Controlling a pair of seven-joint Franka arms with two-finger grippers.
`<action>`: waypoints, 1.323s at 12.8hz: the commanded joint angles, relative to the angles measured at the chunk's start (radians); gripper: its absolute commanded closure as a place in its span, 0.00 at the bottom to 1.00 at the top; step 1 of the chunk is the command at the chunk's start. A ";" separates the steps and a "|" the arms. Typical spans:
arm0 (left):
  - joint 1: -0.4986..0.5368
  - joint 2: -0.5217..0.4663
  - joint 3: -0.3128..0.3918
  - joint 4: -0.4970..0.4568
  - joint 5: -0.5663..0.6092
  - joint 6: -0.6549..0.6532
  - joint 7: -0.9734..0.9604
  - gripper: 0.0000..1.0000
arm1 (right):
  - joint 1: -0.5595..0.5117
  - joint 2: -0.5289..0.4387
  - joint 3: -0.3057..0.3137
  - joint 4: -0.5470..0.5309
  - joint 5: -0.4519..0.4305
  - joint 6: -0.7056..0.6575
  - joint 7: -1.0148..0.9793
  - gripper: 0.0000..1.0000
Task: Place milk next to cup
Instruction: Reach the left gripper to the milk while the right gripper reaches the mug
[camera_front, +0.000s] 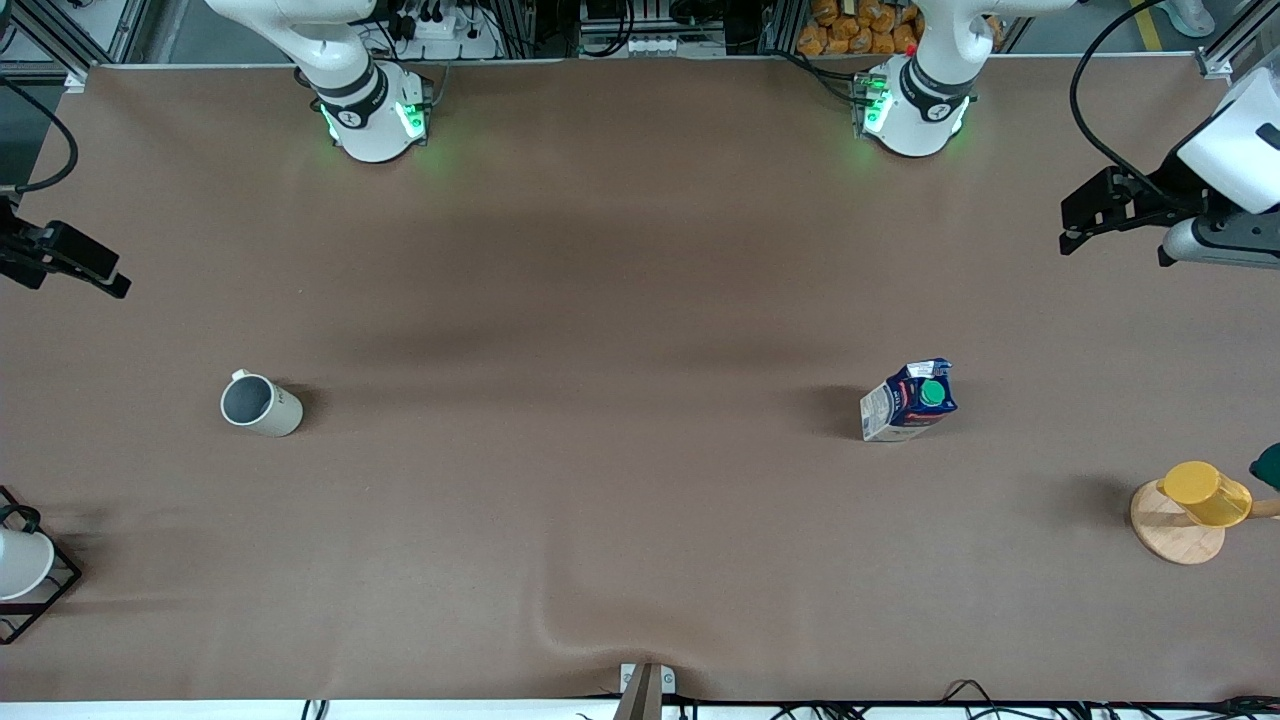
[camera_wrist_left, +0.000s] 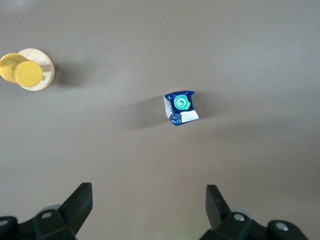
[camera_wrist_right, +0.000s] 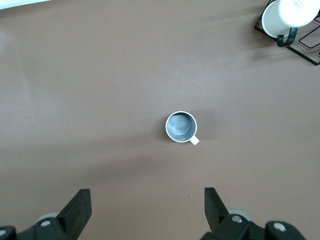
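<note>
The milk (camera_front: 908, 400), a dark blue carton with a green cap, stands upright on the brown table toward the left arm's end. It also shows in the left wrist view (camera_wrist_left: 180, 107). The cup (camera_front: 260, 404), cream-white with a dark grey inside, stands upright toward the right arm's end and shows in the right wrist view (camera_wrist_right: 181, 127). They are far apart. My left gripper (camera_front: 1085, 222) is open and empty, high over the table's end (camera_wrist_left: 149, 200). My right gripper (camera_front: 100, 275) is open and empty, high over the table's other end (camera_wrist_right: 147, 202).
A yellow cup on a round wooden stand (camera_front: 1190, 505) sits nearer the front camera than the milk, at the left arm's end. A white cup in a black wire rack (camera_front: 25, 570) sits at the right arm's end. A dark green object (camera_front: 1268, 465) shows at the edge.
</note>
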 joint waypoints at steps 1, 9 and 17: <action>0.000 -0.006 0.002 0.010 -0.020 0.004 0.022 0.00 | 0.004 0.019 0.002 0.044 -0.022 -0.023 0.007 0.00; 0.005 0.089 0.007 0.007 -0.011 0.021 0.019 0.00 | -0.033 0.087 -0.001 0.009 -0.007 -0.037 -0.037 0.00; -0.029 0.270 0.002 0.003 -0.108 0.167 -0.160 0.00 | -0.143 0.249 -0.002 -0.204 -0.007 0.274 -0.246 0.00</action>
